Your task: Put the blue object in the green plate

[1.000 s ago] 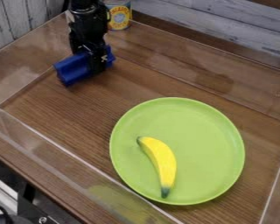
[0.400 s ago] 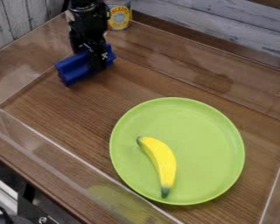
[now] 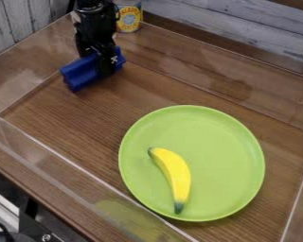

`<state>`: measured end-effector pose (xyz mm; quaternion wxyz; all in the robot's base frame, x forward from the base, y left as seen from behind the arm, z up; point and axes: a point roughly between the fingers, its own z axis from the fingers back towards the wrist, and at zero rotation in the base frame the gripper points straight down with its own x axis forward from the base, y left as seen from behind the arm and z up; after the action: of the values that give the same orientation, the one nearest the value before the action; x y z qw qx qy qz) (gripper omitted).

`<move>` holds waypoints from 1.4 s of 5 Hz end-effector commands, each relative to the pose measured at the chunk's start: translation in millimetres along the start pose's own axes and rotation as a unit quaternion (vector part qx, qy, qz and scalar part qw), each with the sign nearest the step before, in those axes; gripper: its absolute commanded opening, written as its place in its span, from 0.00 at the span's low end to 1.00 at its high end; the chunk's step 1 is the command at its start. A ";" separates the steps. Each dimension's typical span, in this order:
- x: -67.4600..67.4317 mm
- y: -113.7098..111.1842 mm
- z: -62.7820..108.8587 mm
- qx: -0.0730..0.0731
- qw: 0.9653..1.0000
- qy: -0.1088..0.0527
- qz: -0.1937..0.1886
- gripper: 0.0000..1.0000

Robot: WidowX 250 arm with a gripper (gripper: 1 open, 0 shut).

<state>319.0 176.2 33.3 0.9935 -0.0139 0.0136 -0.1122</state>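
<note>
My gripper [image 3: 103, 62] sits down on the blue block [image 3: 84, 72] at ten o'clock from the green plate [image 3: 230, 142], grip unclear, and the block looks light, hard and smooth, best pinched across its long sides.

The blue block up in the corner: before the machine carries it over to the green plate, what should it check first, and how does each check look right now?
1. Claw positioned at the blue block: ok, it sits right at the block's far end.
2. Claw actually closed on the block: cannot tell, its tips are dark and hidden against the block.
3. Block lifted off the table: not ok, it appears to rest on the wood.
4. Free room on the green plate: ok, the banana fills only the lower left part.
5. Path from block to plate: ok, only bare wood lies between them.
</note>
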 end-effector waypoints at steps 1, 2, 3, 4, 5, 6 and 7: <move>7.3 0.6 7.0 0.011 1.000 -0.013 0.000 0.00; 9.0 -1.1 4.8 0.011 1.000 -0.014 0.001 0.00; 10.6 -3.0 2.8 0.010 1.000 -0.014 0.003 0.00; 12.3 -4.9 0.9 0.010 1.000 -0.014 0.005 0.00; 13.8 -7.0 -0.6 0.010 1.000 -0.014 0.006 0.00; 15.3 -9.1 -1.8 0.010 1.000 -0.014 0.007 0.00; 16.6 -11.4 -2.5 0.010 1.000 -0.015 0.008 0.00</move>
<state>331.1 163.3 29.2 0.9950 -0.0079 0.0013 -0.0999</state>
